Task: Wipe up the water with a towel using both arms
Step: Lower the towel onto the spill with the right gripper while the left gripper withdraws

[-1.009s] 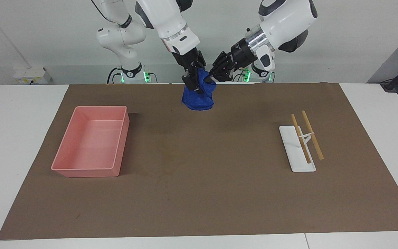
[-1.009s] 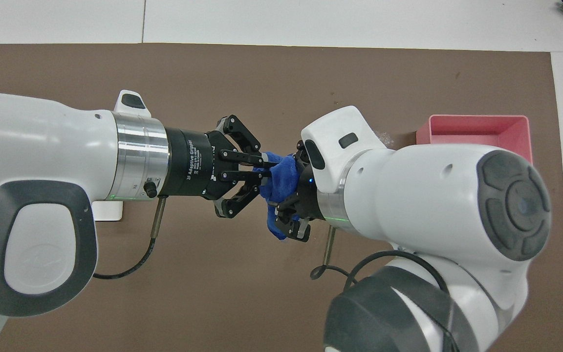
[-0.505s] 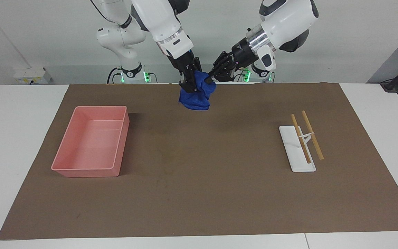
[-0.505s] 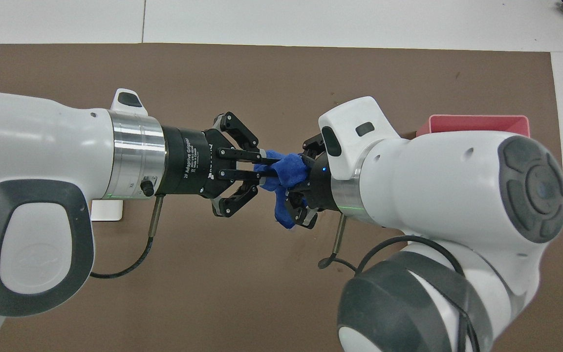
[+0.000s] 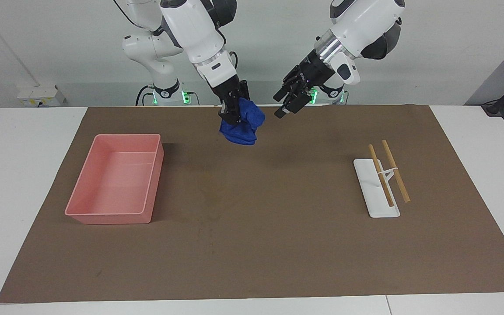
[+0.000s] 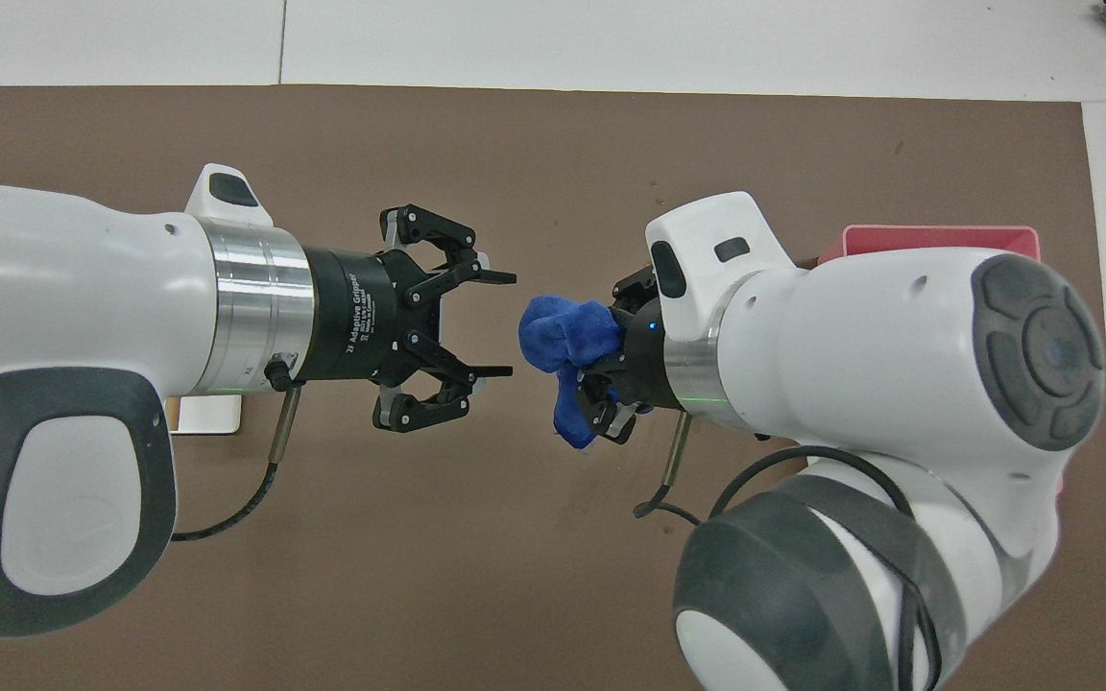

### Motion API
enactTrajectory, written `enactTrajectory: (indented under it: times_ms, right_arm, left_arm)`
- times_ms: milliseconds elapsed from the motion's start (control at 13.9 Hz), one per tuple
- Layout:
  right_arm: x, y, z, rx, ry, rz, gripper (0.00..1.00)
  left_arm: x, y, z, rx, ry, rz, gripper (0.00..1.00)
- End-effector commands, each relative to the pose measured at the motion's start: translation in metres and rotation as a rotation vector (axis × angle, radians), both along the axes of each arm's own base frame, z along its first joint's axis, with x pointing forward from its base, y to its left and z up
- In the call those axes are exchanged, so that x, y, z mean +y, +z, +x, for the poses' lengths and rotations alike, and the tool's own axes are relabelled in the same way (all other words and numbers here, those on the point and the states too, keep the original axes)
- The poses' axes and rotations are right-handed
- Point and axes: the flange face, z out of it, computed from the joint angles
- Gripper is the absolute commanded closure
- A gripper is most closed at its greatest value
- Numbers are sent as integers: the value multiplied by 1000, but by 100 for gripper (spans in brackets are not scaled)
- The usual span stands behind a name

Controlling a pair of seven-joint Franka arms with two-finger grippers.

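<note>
White table point(image 5: 29, 183) under a brown mat point(image 5: 252, 227), plain pale wall at the robots' end.

Nearest the robots, up in the air: both grippers over the mat's robot-side edge, mid-table. Right gripper point(image 5: 231, 114) angled down, fingers clamped on the towel point(image 5: 243, 124). Towel deep blue, bunched, hanging below the fingers, clear of the mat. From overhead the towel point(image 6: 567, 345) bulges out past the right gripper point(image 6: 601, 379) toward the left one.

Left gripper point(image 5: 288, 105) just beside the towel, apart from it, nothing in it. Overhead view shows the left gripper point(image 6: 495, 324) with jaws spread wide, both fingertips pointing at the towel across a visible gap.

Farther from the robots, on the mat: pink tray point(image 5: 103, 214) toward the right arm's end, rectangular. Overhead, only a corner of the tray point(image 6: 927, 245) shows past the right arm.

Toward the left arm's end, about as far out as the tray: white stand point(image 5: 368, 192) flat on the mat, two wooden sticks point(image 5: 394, 173) propped across its small rack. Tray and stand well apart from each other and from the towel.
</note>
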Motion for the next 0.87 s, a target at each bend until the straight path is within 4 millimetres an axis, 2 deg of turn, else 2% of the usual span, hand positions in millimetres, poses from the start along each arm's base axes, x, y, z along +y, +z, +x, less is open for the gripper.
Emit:
enactTrajectory:
  times_ms: [0,144,361,433,505,721,793]
  right_arm:
    - [-29,-23,-28,58,-97,-48,100]
    - [-42,-51,-41,97,-137,-109,100]
    - [-65,-82,-37,112,-223,-226,100]
    - [-72,-89,-31,117,-258,-239,100]
    - [-75,-101,-26,139,-293,-250,100]
    - [-81,-149,-10,133,-360,-333,100]
    - [-89,-163,-2,133,-401,-325,100]
  left_arm:
    - [53,-8,17,-35,90,75,0]
    - [91,-18,29,-102,127,99,0]
    - [132,-26,37,-270,-42,182,0]
    - [153,-26,42,-315,-91,227,0]
    - [165,-26,45,-361,-167,285,0]
    - [204,-27,51,-451,-357,418,0]
    - [213,-28,53,-476,-418,455,0]
